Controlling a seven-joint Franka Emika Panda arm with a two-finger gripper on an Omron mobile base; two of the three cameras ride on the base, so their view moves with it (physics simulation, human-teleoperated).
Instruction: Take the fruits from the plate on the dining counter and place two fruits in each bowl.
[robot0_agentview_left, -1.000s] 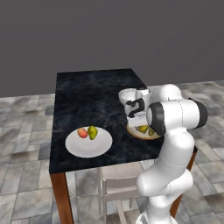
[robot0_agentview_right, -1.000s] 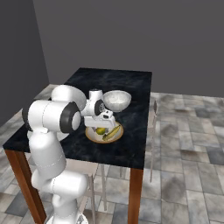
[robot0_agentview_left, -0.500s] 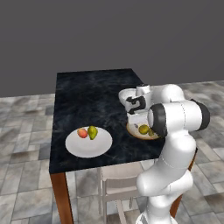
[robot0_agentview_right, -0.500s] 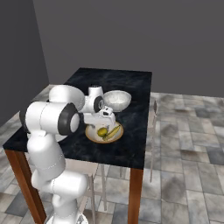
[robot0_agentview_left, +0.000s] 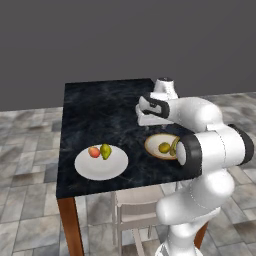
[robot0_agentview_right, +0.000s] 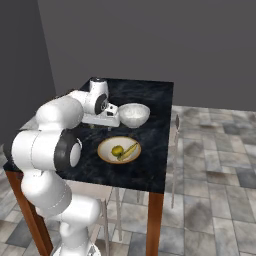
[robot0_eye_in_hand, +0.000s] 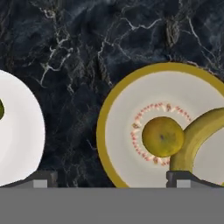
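Raised since the earlier frame, the released fingers (robot0_eye_in_hand: 112, 177) hang above the tan-rimmed bowl (robot0_agentview_right: 107, 156) holding round fruit (robot0_eye_in_hand: 162, 136) and banana (robot0_eye_in_hand: 194, 136); next, the plate's (robot0_agentview_left: 92, 170) pear (robot0_agentview_left: 105, 151) at nine o'clock.

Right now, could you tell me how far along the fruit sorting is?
About halfway. The tan-rimmed bowl already holds two fruits, the olive-yellow round fruit and the banana. The gripper is open and holds nothing above the bowl. Left to do: the red-orange fruit and the pear lie on the white plate, and the deep white bowl looks empty.
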